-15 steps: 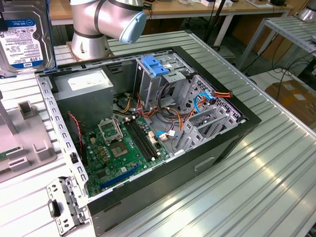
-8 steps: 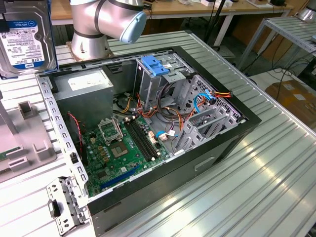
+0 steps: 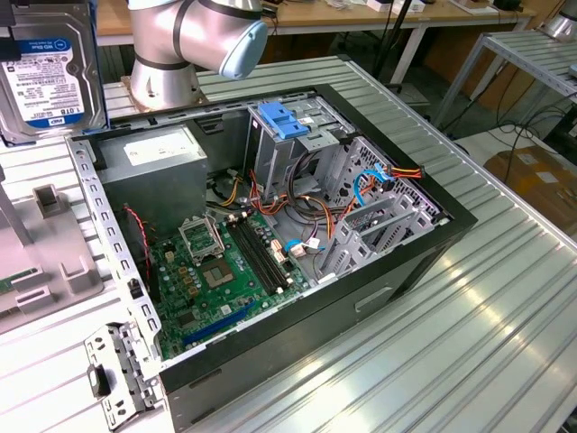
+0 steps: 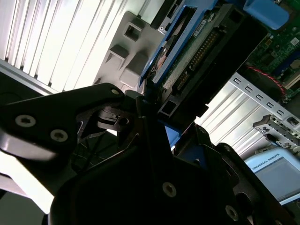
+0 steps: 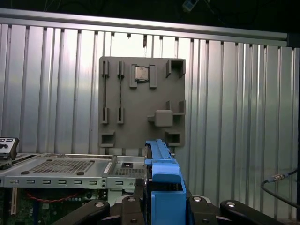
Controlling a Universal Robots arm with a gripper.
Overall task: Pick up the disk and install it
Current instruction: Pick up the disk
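My black pincer [image 5: 164,208] pinched the grey-metal, blue-railed disk [image 3: 45,77] on edge over the grey plastic tray [image 5: 140,103]. I judged it needed a firm, square grip.

Blue-railed disk [image 3: 47,81], green motherboard [image 3: 216,271]

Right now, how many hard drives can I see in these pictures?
1. The disk is at the exterior view's upper left, held by the gripper at its blue rails. More could be hidden inside the drive cage.
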